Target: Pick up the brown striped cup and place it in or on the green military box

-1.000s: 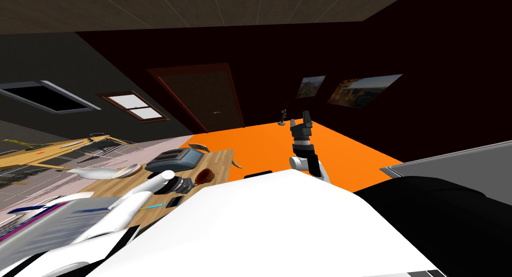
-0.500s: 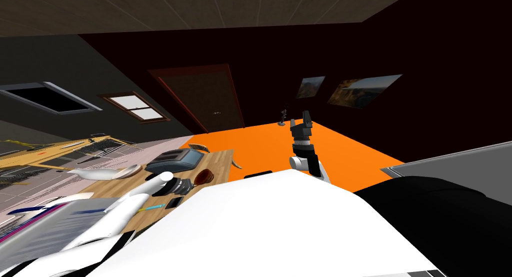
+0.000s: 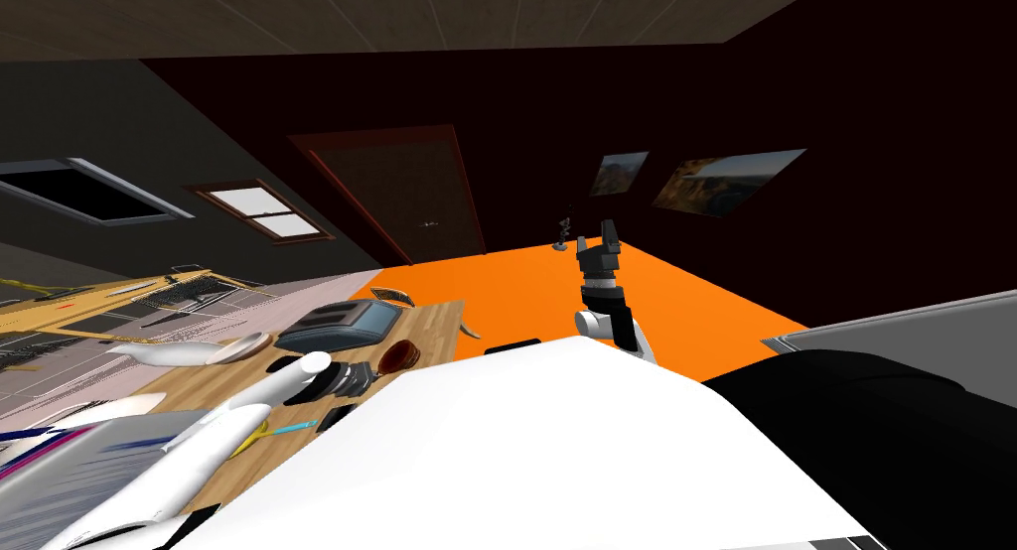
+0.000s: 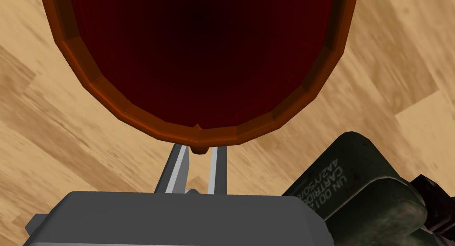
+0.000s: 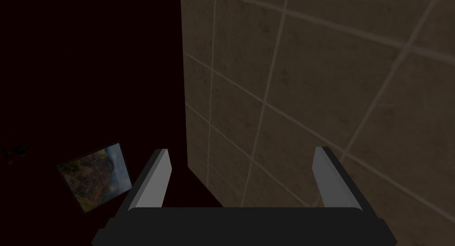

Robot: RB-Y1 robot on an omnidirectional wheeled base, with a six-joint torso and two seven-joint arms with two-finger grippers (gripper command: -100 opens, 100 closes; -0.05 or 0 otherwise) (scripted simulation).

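The left claw has its two fingers drawn close together, clamped on the near lip of the cup at a small nub on the rim. The cup is wide-mouthed. Its faceted rim is orange-brown, and its inside is deep red-brown with faint upright stripes that darken to near black at the bottom. It is over the desk, which is pale wood laid in planks; I cannot tell whether its base rests on the wood. Just beside the claw's body lies a rounded corner of the box, dark olive and scuffed, with pale stencilled lettering.

In the head view the cup is close to the desk's edge that borders the orange floor, short of the far corner. The box lies nearer than the cup, partly hidden by my white body. A thin blue stick lies nearer along the desk, and a white ladle-shaped thing lies toward the left edge. A pale curved piece sits at the far edge.

The right claw is raised over the floor, well apart from the desk, with its fingers spread wide. Beyond it, a dark wall carries a brown door, with a window to one side and two pictures to the other.
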